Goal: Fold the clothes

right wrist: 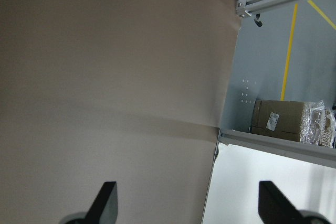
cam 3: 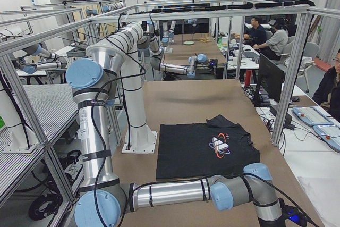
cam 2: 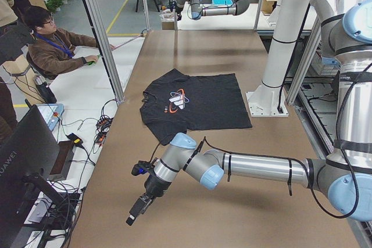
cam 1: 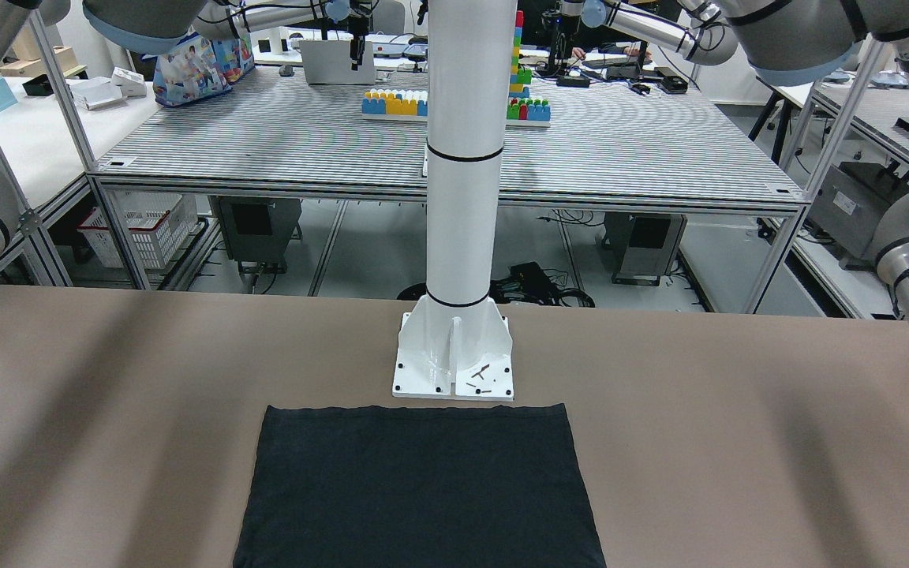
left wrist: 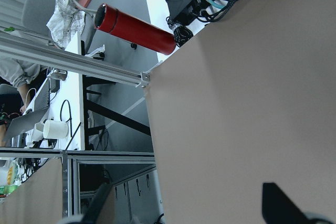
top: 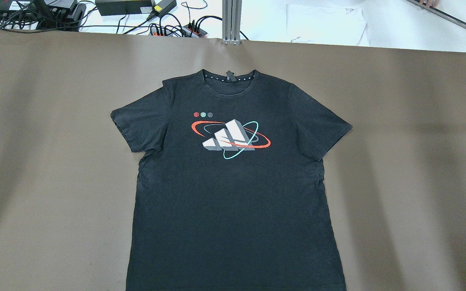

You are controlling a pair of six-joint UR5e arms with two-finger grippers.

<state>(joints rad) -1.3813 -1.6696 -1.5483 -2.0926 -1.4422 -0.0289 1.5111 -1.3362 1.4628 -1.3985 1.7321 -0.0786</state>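
The clothes are a single black T-shirt (top: 233,194) with a white, red and teal chest logo. It lies flat and face up in the middle of the brown table, collar at the far edge; its hem (cam 1: 419,489) ends just short of the pillar's base plate. My left gripper (left wrist: 186,187) hovers open over bare table at the table's left end (cam 2: 135,216), far from the shirt. At the opposite end my right gripper (right wrist: 187,184) is also open over bare table near the edge. Neither gripper holds or touches anything.
The white pillar's base plate (cam 1: 453,371) stands at the robot side of the shirt. Cables and power bricks (top: 136,16) lie beyond the far edge. A seated person (cam 2: 52,45) is off the table's far side. A red cylinder (left wrist: 136,30) stands on a white side table.
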